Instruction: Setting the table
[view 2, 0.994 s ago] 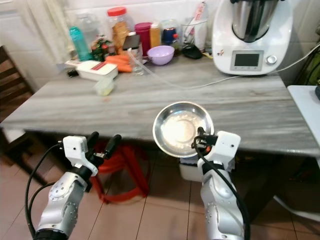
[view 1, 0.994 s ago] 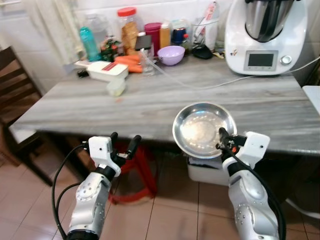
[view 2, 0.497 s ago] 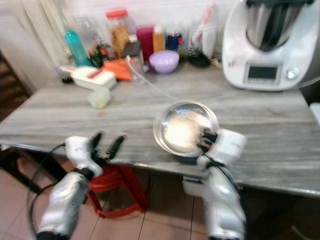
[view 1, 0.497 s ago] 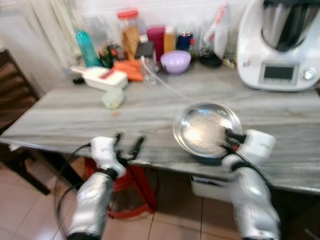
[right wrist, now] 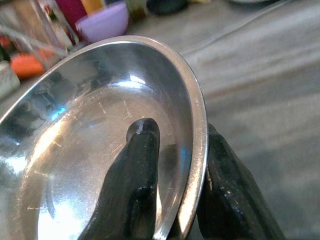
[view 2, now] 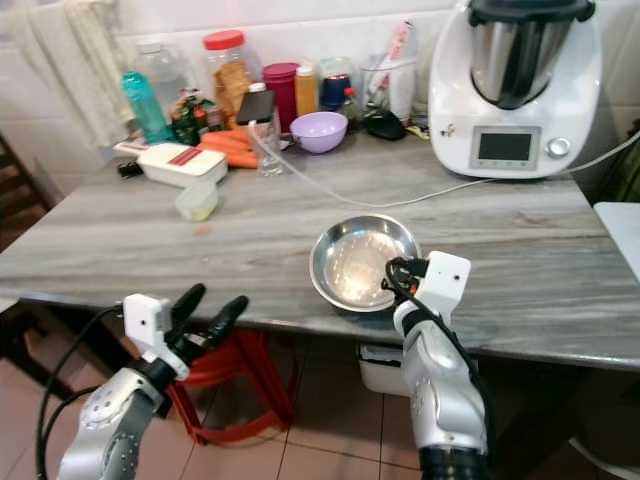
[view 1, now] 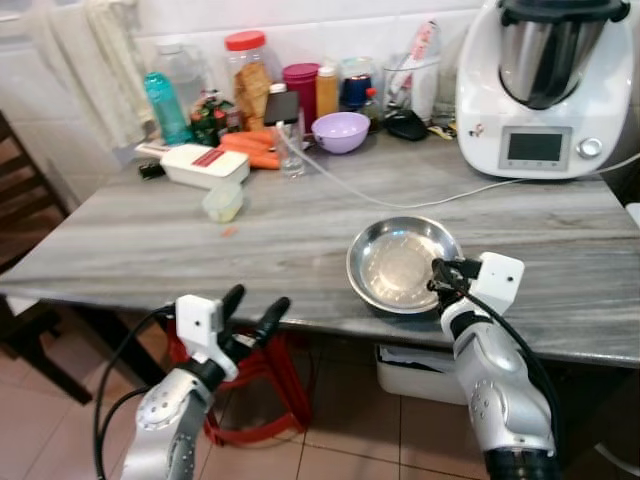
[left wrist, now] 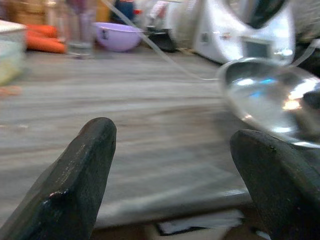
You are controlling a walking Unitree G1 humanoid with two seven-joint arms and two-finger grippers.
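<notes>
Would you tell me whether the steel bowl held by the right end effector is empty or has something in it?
Empty. The steel bowl shows only bare, scratched metal inside, with the right end effector pinching its rim.

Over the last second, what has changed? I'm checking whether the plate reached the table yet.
The right claw, shut on the steel bowl's rim, has carried it from in front of the table edge to over the grey table, low near the front edge. The grip is unchanged. The left claw stays open and empty in front of the edge.

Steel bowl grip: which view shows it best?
Right wrist view: the right gripper pinches the steel bowl at its rim, one finger inside, one outside. Eye views show the whole bowl over the table; left wrist view, its side.
</notes>
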